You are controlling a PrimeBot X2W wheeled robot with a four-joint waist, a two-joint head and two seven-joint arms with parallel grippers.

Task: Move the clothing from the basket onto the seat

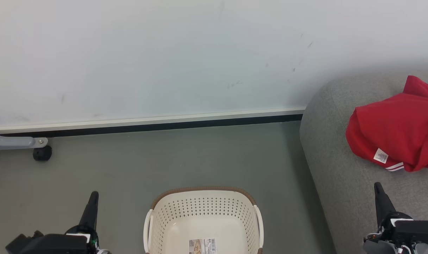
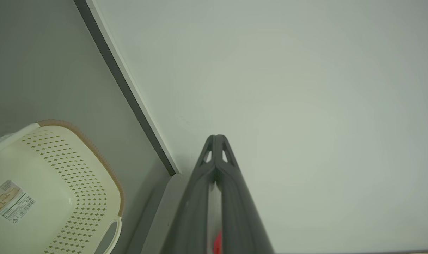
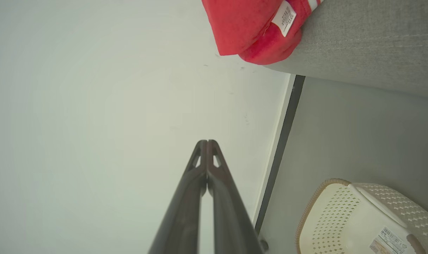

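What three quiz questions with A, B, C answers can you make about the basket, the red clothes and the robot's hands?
1. What colour is the rim of the basket?
A brown
B blue
C black

2. Where is the clothing?
A in the basket
B on the seat
C under the basket

3. How are the left gripper and the right gripper?
A both wide open
B both shut, holding nothing
C one is shut on the clothing

Answers:
1 A: the woven-look edge is brown above the cream walls.
2 B: the red bundle lies on the grey cushion, and the basket's inside shows just a sticker.
3 B: each wrist view shows the fingertips pressed together, and the clothing lies apart from both grippers.
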